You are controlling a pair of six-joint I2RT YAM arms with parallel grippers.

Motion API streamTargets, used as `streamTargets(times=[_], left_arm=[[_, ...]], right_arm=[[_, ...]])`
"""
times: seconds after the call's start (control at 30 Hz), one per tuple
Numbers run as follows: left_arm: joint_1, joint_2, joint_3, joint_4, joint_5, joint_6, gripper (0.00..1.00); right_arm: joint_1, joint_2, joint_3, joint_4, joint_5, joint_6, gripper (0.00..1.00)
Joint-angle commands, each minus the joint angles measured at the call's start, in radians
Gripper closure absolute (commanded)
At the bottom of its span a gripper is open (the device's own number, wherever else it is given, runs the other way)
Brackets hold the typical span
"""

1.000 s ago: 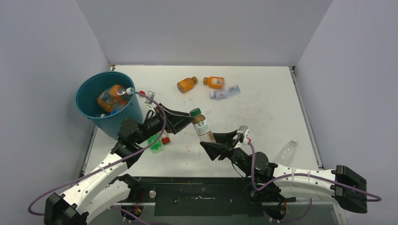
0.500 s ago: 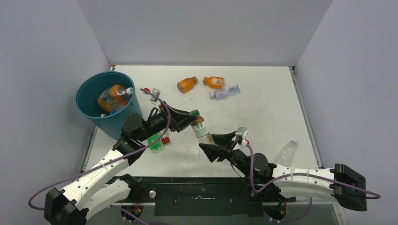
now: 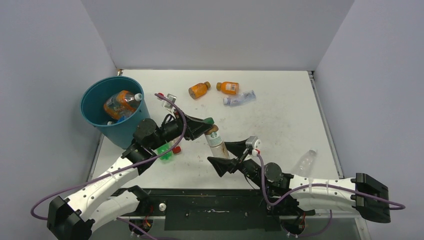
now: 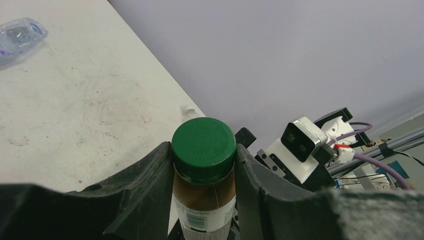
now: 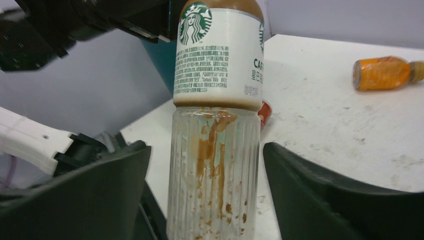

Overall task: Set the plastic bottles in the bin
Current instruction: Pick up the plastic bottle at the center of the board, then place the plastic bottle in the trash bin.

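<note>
Handover: the left tool [image 3: 207,125] closes tight on the green cap [image 4: 203,141] of the coffee-stained clear plastic bottle [image 3: 216,141] as the right tool [image 3: 227,156] spreads its fingers clear either side, freeing it for the round teal bin [image 3: 112,131] behind the left tool.

White arm links [image 3: 102,186], black joints [image 3: 146,128], black fingers [image 4: 142,192], purple cables [image 4: 380,165]

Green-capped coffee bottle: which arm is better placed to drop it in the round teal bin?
Left: the left gripper clasps the bottle at the cap, near the bin; the right gripper stands open.
</note>
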Motion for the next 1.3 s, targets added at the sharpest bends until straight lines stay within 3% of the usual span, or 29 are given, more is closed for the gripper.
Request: streamTargets(times=[0.0,0.13,0.3,0.43,0.57,0.73,0.83,0.97,1.1,1.27], left_arm=[[-0.009,-0.023,0.062,0.008,-0.021,0.041,1.00],[-0.008,-0.083,0.103,-0.104,-0.105,0.137,1.00],[-0.006,-0.176,0.256,-0.335,-0.293,0.396,1.00],[-0.006,-0.215,0.437,-0.549,-0.531,0.626,1.00],[-0.006,-0.213,0.591,-0.641,-0.907,0.822,1.00],[-0.006,-0.217,0.557,-0.435,-1.255,1.116,1.00],[-0.001,-0.181,0.533,-0.299,-1.367,1.229,1.00],[0.073,-0.143,0.494,-0.220,-1.357,1.259,1.00],[0.249,-0.118,0.484,-0.232,-1.254,1.176,1.00],[0.328,-0.076,0.350,0.035,-1.280,1.288,1.00]], right_arm=[[0.018,-0.014,0.099,-0.146,0.001,0.019,0.07],[0.020,-0.060,0.179,-0.335,0.000,0.043,0.10],[0.021,-0.152,0.303,-0.595,-0.012,0.069,0.10],[0.020,-0.226,0.370,-0.746,-0.025,0.045,0.10],[0.021,-0.323,0.319,-0.744,0.050,0.033,0.10],[0.021,-0.387,0.231,-0.668,0.106,0.008,0.10],[0.020,-0.373,0.219,-0.665,0.136,-0.001,0.10],[0.019,-0.335,0.190,-0.620,0.157,-0.001,0.10],[0.019,-0.299,0.149,-0.547,0.146,0.023,0.10],[0.018,-0.284,0.117,-0.498,0.127,0.045,0.10]])
